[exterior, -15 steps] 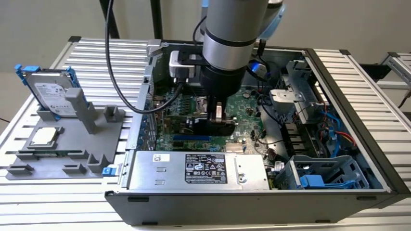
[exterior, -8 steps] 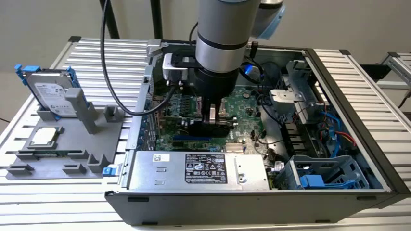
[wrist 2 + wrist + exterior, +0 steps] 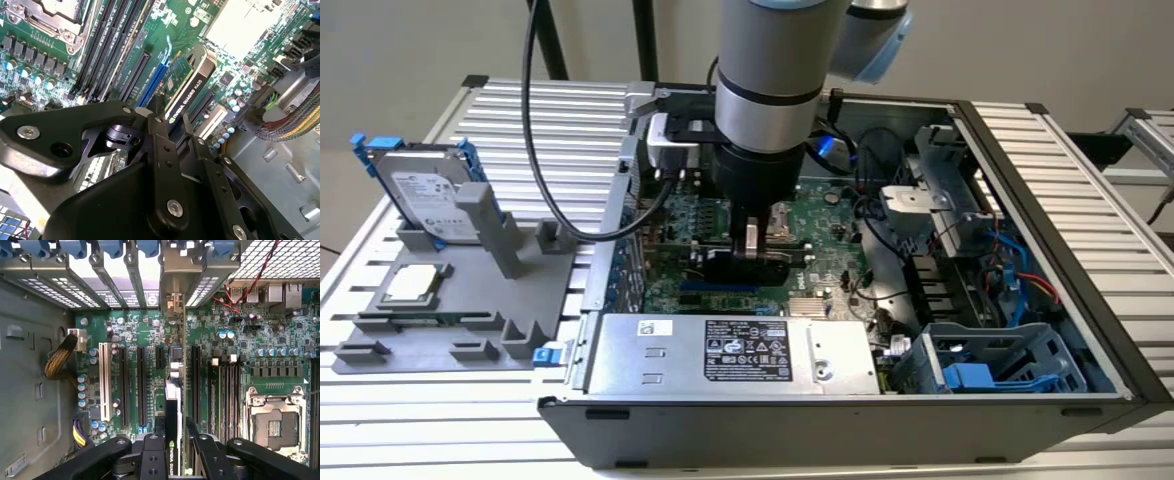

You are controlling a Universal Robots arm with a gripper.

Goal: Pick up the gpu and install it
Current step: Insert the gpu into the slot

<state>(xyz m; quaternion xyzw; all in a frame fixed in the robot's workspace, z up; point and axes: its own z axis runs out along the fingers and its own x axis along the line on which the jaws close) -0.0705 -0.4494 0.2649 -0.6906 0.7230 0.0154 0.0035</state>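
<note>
Fingers (image 3: 165, 150) pinch the gpu (image 3: 186, 95) by its upper edge, holding the card on edge so its lower connector faces the motherboard (image 3: 45, 60) inside the open computer case (image 3: 1067, 210).

Going from the exterior view's left to its right: a grey fixture (image 3: 447, 330) on the slatted tabletop (image 3: 520, 110) holds a silver hard drive (image 3: 424, 190) upright in a blue frame and a small square processor chip (image 3: 411, 285) lying flat, both well apart from the work. Next comes the case, lying on its side with its panel off, probably so the arm can reach straight down onto the board. Over its middle the arm (image 3: 774, 80) hangs vertical, and the gripper (image 3: 750, 262) with the dark card sits low over the board, just behind the power supply (image 3: 734, 355). Farther right are drive cages (image 3: 987, 365) and cable bundles.

In the first wrist view the card (image 3: 173, 410) runs parallel to the long black expansion slots (image 3: 141, 385), its bracket end toward the rear slot openings (image 3: 172, 275) of the case. Whether the connector has entered a slot cannot be told; the task appears to be in its seating stage.
</note>
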